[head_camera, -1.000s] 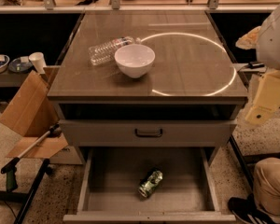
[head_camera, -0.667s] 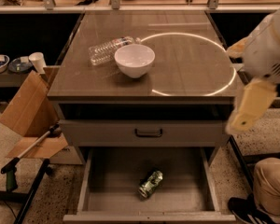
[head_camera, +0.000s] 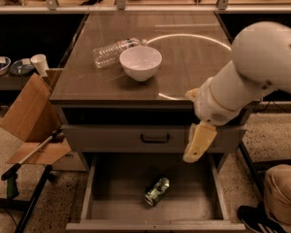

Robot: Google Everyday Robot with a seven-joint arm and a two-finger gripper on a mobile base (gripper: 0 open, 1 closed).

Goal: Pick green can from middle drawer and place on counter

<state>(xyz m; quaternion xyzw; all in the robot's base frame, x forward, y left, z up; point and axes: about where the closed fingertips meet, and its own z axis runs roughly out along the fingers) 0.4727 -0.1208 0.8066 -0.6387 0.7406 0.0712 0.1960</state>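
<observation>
While the green can is seen lying on its side in the open middle drawer, the gripper is held above the drawer's right side, apart from the can; its jaws are open.

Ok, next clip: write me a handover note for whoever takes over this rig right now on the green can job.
The gripper hangs at the cabinet's right front, above the open middle drawer, and is not on the can.
The green can lies on its side on the drawer floor, near the middle.
The counter carries a white bowl and a clear bottle lying beside it.
Done: drawer open.
Left: reach down, grasp the can, lift it, set it on the counter.
</observation>
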